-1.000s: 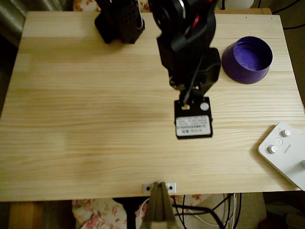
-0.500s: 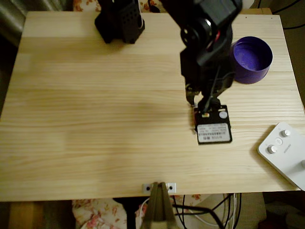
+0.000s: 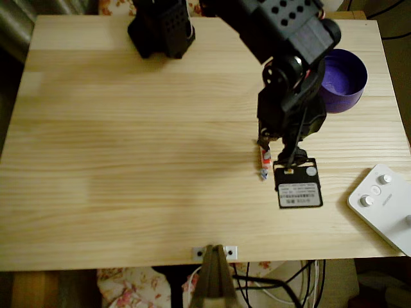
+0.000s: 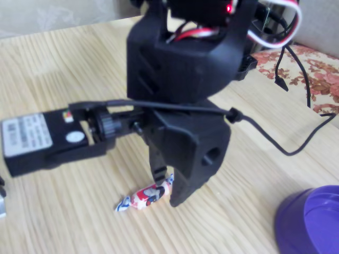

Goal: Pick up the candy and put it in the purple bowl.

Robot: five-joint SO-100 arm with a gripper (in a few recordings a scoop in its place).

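Note:
The candy point(image 4: 144, 197), a small white and orange-red wrapped sweet with twisted ends, lies flat on the wooden table point(image 4: 63, 63). My black gripper point(image 4: 168, 191) stands over its right end, jaws a little apart, the thin finger point(image 4: 158, 168) behind the twist and the thick finger point(image 4: 186, 182) in front. In the overhead view the candy point(image 3: 263, 165) pokes out just below the gripper point(image 3: 264, 153). The purple bowl point(image 3: 347, 76) sits at the table's back right, partly covered by the arm, and its rim point(image 4: 312, 211) shows at the lower right of the fixed view.
A white device with round knobs point(image 3: 385, 204) lies at the table's right front edge. The arm's base point(image 3: 160, 25) stands at the back. A small metal bracket point(image 3: 215, 252) is fixed at the front edge. The table's left half is bare wood point(image 3: 115, 141).
The arm has swung to the right and toward the front. The candy, hidden under the arm before, now shows at the fingertips.

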